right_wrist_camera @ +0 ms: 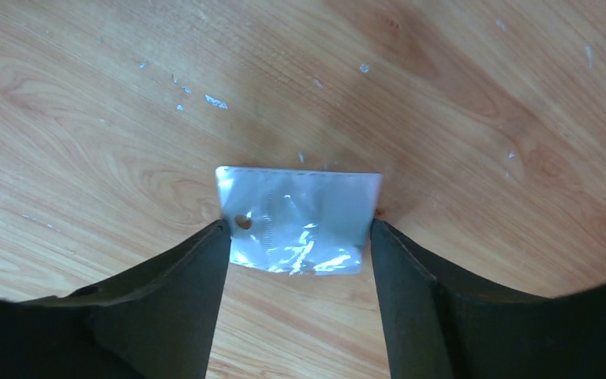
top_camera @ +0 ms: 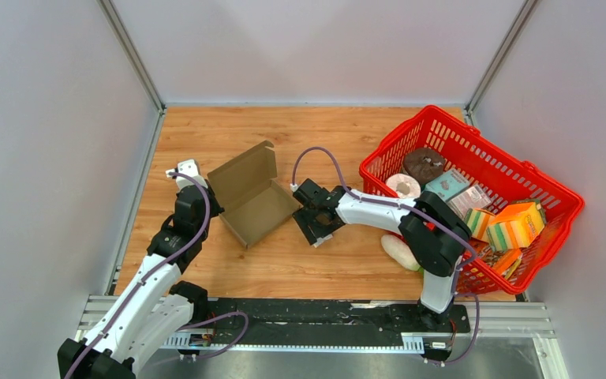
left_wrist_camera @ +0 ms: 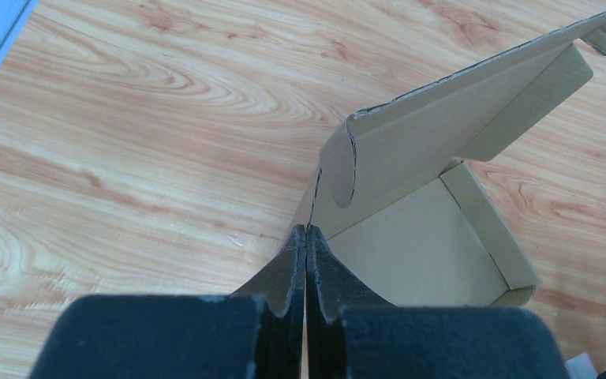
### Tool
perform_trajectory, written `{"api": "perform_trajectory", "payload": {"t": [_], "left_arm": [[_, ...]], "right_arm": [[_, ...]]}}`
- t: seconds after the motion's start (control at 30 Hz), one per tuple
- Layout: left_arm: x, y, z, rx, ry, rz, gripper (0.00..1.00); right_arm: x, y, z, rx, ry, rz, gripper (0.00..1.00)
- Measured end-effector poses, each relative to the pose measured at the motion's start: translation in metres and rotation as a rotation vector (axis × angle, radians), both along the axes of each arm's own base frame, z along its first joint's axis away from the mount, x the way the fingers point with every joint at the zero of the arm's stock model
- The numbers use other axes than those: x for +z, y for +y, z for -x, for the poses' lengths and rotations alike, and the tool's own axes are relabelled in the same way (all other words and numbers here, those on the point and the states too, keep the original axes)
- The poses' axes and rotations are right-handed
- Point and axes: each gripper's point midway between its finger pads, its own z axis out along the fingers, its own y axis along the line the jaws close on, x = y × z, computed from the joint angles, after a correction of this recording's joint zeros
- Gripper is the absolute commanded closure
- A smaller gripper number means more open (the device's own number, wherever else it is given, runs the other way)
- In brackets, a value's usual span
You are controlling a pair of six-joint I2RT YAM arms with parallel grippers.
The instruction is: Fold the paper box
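While the box (left_wrist_camera: 418, 253) was pinched by the left jaws, the packet (right_wrist_camera: 300, 221) between the wide right jaws could be crumpled by closing.

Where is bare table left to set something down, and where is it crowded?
Bare: the far strip of table behind the paper box, and the near patch in front of it. Crowded: the right, filled by the red basket, and around the right gripper.
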Motion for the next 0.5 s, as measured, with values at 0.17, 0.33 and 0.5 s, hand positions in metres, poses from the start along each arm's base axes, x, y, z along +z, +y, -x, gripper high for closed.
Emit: {"api": "perform_trajectory", "payload": {"t": [0.17, 0.33, 0.5], "left_arm": [[0.0000, 0.0000, 0.0000, 0.000, 0.000, 0.000, 1.00], [-0.0001, 0.0000, 0.0000, 0.000, 0.000, 0.000, 1.00], [-0.0003, 0.0001, 0.0000, 0.000, 0.001, 0.000, 1.00]], "right_arm": [[0.0008, 0.0019, -0.0022, -0.005, -0.009, -0.003, 0.49], [0.0010, 0.0022, -0.0037, -0.009, -0.017, -0.003, 0.56], [0.0021, -0.0007, -0.0059, -0.016, -0.039, 0.000, 0.60]]}}
